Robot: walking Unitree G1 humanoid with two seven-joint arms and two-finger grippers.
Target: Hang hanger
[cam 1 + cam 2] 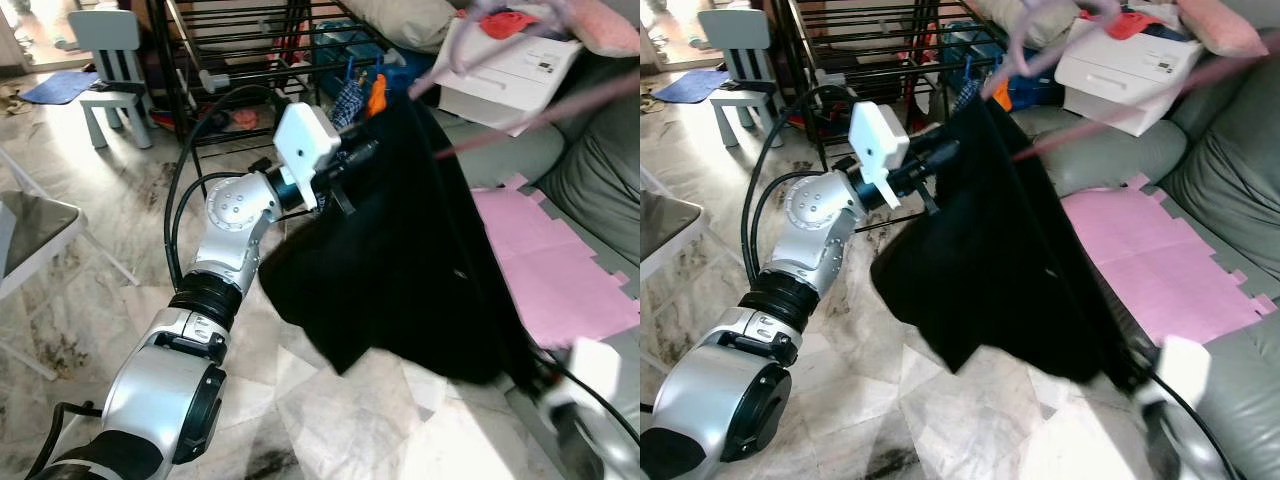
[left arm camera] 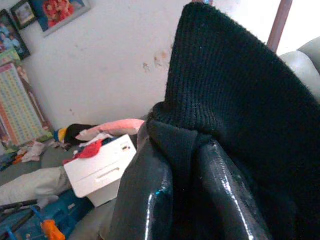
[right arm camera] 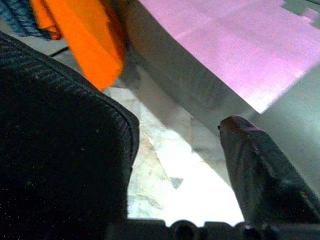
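Observation:
A black knitted garment (image 1: 420, 250) hangs from a blurred pinkish hanger (image 1: 545, 110), whose hook (image 1: 1040, 35) rises above the garment's top. My left gripper (image 2: 180, 145) is at the garment's upper left edge, shut on a fold of the knit. My right gripper (image 3: 175, 130) is low at the garment's bottom right corner, by the sofa front. It is open: one finger (image 3: 260, 175) stands free on one side and black fabric covers the other. Its white wrist housing (image 1: 595, 368) sits beside the hem.
A black wire drying rack (image 1: 250, 40) stands behind the garment, with blue and orange cloth (image 1: 360, 95) hanging from it. The grey sofa (image 1: 600, 170) on the right carries a pink mat (image 1: 545, 255) and a white box (image 1: 510, 75). A child's chair (image 1: 115, 70) stands far left.

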